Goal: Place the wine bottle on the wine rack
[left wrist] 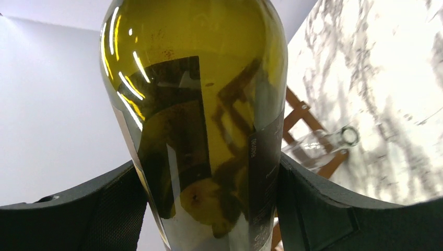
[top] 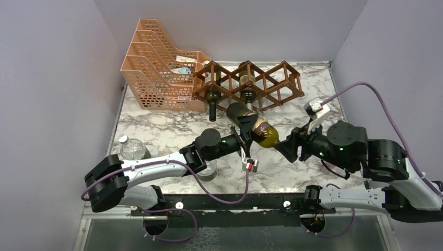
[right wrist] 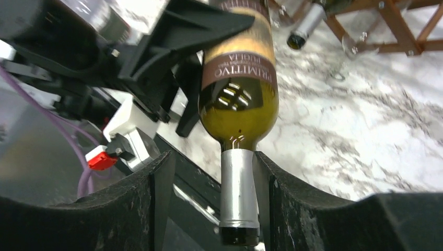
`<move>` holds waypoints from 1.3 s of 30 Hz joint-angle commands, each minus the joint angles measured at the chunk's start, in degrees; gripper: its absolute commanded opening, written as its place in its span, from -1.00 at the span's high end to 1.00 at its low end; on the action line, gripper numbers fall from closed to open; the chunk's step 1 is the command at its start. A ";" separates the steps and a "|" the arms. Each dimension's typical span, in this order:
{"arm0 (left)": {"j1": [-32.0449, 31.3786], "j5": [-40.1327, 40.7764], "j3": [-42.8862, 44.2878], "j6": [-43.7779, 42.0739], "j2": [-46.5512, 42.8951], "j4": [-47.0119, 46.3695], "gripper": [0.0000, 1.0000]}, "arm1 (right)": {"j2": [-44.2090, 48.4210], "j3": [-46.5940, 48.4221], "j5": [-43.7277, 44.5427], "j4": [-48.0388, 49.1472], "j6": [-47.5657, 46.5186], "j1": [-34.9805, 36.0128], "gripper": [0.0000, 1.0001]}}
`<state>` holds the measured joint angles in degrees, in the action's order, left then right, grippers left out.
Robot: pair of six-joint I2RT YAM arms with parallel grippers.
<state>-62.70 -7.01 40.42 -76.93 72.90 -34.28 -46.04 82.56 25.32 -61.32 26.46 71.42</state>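
Top external view gives you the wine bottle (top: 254, 125), smooth olive-green glass with a tan and brown label. It is slanted in the air above the veined marble bench (top: 172, 128), its base towards the wine rack (top: 274, 83) and just short of it. The jaws of your left gripper (top: 244, 137) clasp its round body. The jaws of your right gripper (right wrist: 217, 201) stand released around the silver-foiled neck, with a gap on one side. The rack is reddish-brown slats crossed into diamond openings, with two dark bottles (top: 212, 89) lying in it. A peach perforated plastic tray (top: 156, 68) touches its left end, and a clear water bottle (top: 131, 149) stands by your left arm.
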 commanded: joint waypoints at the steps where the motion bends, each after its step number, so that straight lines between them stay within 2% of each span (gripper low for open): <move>1: -0.14 1.28 4.39 -14.47 -0.07 -5.35 1.00 | -3.05 -0.30 0.78 -9.35 3.74 0.17 -0.18; 5: -0.23 0.86 3.76 -18.36 -0.55 -5.35 1.00 | -4.34 -1.87 1.05 -11.83 5.96 0.13 -0.18; 17: -1.65 -0.90 2.87 -19.58 -1.23 -5.36 1.00 | -4.87 -8.94 1.24 -8.62 8.73 0.14 -0.18; 23: -2.36 -0.58 2.73 -20.34 -1.27 -5.35 1.00 | -5.85 -10.65 -0.59 -4.53 9.05 0.15 -0.09; 29: -2.46 -0.40 2.73 -19.97 -1.80 -5.35 1.00 | -7.61 -11.60 0.66 -5.02 10.82 0.13 -0.03; 32: -2.53 -0.55 2.73 -18.88 -2.29 -5.32 1.00 | -8.09 -12.16 0.61 -4.70 11.16 0.13 0.06; 35: -2.53 -0.55 2.82 -17.59 -2.87 -5.31 1.00 | -8.14 -12.69 0.52 -4.02 11.16 0.19 0.22; 37: -2.49 -0.55 2.73 -17.24 -3.15 -5.27 1.00 | -8.06 -13.07 0.52 -3.67 11.16 0.13 0.39; 39: -2.51 -0.49 2.73 -16.97 -3.29 -5.25 1.00 | -8.02 -13.02 0.72 -3.60 11.16 0.20 0.65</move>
<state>-64.51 -5.98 41.04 -94.96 73.30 -32.69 -53.89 70.41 24.73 -67.24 36.56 71.66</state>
